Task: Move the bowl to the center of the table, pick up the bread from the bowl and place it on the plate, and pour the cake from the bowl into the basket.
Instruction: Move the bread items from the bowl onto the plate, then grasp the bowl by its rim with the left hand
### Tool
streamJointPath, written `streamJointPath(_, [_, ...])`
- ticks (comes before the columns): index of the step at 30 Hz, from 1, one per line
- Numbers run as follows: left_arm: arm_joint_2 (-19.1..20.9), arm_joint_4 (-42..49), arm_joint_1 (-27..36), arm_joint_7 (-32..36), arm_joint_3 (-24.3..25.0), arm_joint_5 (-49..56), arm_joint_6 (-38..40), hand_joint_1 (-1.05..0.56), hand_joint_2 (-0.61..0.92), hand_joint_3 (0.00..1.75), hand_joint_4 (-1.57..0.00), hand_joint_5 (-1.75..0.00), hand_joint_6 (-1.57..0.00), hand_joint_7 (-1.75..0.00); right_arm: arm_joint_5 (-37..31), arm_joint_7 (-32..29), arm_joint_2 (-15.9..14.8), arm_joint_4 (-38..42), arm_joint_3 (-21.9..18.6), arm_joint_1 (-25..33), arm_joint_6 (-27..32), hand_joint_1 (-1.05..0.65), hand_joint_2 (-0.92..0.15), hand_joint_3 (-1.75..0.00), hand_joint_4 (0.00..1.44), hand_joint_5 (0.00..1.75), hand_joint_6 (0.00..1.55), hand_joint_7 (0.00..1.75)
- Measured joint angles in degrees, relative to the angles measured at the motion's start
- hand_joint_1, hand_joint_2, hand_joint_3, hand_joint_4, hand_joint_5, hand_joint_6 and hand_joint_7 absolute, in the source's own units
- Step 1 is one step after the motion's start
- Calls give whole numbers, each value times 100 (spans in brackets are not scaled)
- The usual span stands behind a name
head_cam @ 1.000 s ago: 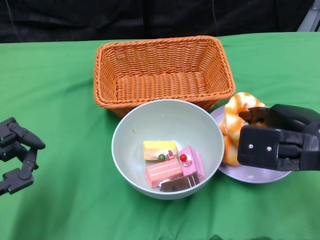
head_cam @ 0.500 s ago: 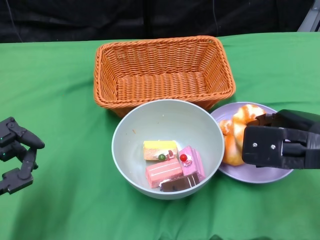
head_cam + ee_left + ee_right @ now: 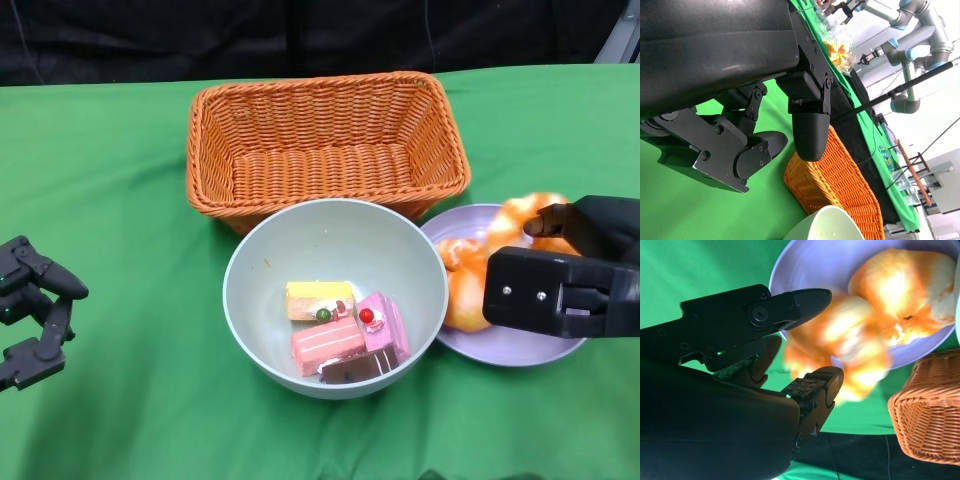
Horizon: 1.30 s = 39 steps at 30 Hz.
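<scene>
Pinching bread (image 3: 470,285), seemingly, right hand (image 3: 560,275) over plate (image 3: 520,350) | left hand (image 3: 30,310) nearly closed | cakes in bowl (image 3: 300,235)

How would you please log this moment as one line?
bread on purple plate | right hand over it | cakes in bowl | left hand idle

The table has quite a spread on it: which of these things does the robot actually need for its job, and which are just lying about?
Needed for the job:
bowl
cake pieces in the bowl
bread, now on the plate
plate
basket
right hand, by the bread
left hand, holding nothing

Just lying about:
green tablecloth
robot arms in the background
</scene>
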Motion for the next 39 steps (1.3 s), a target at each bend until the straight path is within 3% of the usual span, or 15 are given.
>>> streamJointPath(1, [1, 0, 0, -1, 0, -7, 0, -3, 61, 102, -77, -169, -71, -142, -2, -17, 2, 1, 0, 1, -14, -67, -92, -15, 108, 56, 45, 1])
streamJointPath(3, [2, 1, -1, -10, 0, -31, 0, -3, 60, 103, -77, -169, -70, -142, -11, -19, 1, 2, 1, 4, -26, -67, -92, -15, 107, 68, 44, 1])
streamJointPath(13, [4, 1, -1, -32, -6, -33, 13, -3, 60, 105, -78, -169, -70, -143, 31, -20, 1, 100, -17, 5, -160, -67, -92, -15, 100, 74, 44, 1])
streamJointPath(19, [4, -9, 0, -33, -13, -33, 71, -4, 60, 105, -77, -169, -70, -143, 172, -41, 2, 116, -89, 7, -289, -67, -92, -13, 97, 61, 50, 2])
streamJointPath(20, [4, -17, 0, -33, -16, -31, 74, -4, 59, 105, -77, -169, -70, -143, 258, -143, 25, 103, -163, 41, -347, -64, -92, -10, 100, 37, 54, 2])
streamJointPath(22, [3, -27, 2, -33, -18, -30, 73, -3, 59, 106, -77, -170, -70, -143, 583, -627, 183, -56, -487, 268, -623, -57, -92, -9, 103, 14, 60, 3])
streamJointPath(25, [3, -29, -4, -34, -24, -22, 61, -3, 59, 106, -77, -170, -70, -144, 1167, -1334, 494, -364, -940, 637, -1243, -42, -92, -7, 104, 7, 71, 6])
streamJointPath(29, [3, -28, -5, -33, -27, 19, 20, -3, 59, 106, -77, -169, -70, -144, 2290, -1945, 823, -466, -1512, 1059, -2599, -27, -92, -8, 101, 4, 82, 8])
streamJointPath(35, [5, -28, -8, -33, -21, 17, 14, -3, 62, 102, -78, -167, -71, -139, 4088, -1772, 1340, -497, -1925, 1629, -3939, -23, -92, -7, 106, 6, 88, 10])
streamJointPath(39, [14, -22, -18, -35, -23, 24, 16, -3, 63, 98, -79, -166, -73, -135, 5198, -1398, 1702, -624, -1968, 2051, -4221, -19, -92, -9, 114, 13, 97, 13])
